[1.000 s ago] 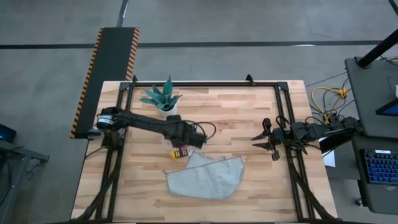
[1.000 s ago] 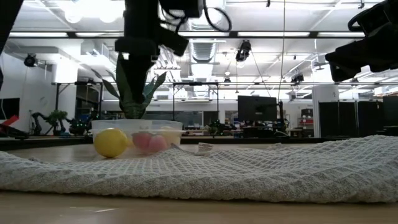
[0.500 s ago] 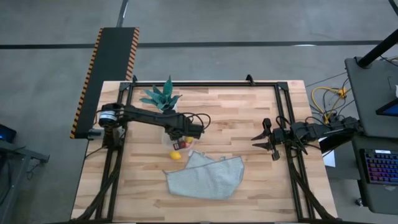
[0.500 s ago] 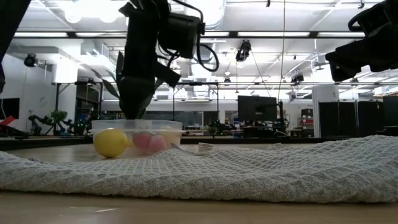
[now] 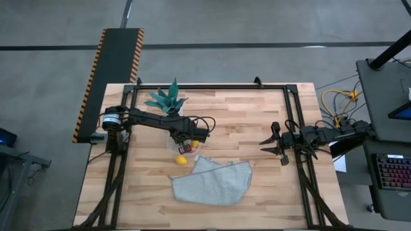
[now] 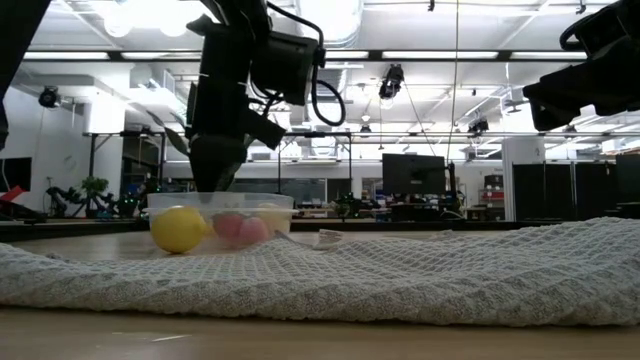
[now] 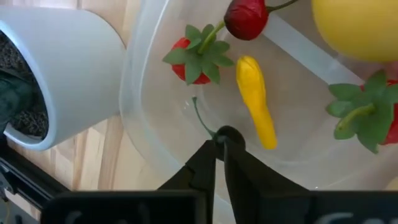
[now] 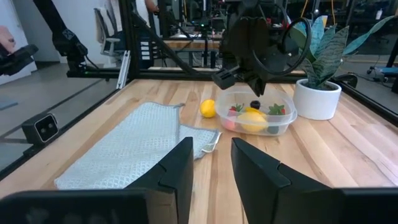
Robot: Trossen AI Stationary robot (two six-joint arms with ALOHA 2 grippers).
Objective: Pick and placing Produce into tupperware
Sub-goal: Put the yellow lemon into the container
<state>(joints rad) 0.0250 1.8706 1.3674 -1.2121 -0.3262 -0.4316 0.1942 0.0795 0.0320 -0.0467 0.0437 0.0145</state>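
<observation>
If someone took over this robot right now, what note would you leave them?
Left gripper: over the tupperware, shut on a dark berry by its stem, not yet released.
Right gripper: open, idle at the table's right edge.
Done: strawberries, a cherry, a yellow pepper and a large lemon are in the tupperware.
Left: drop the berry; one lemon lies on the table beside the cloth.
</observation>
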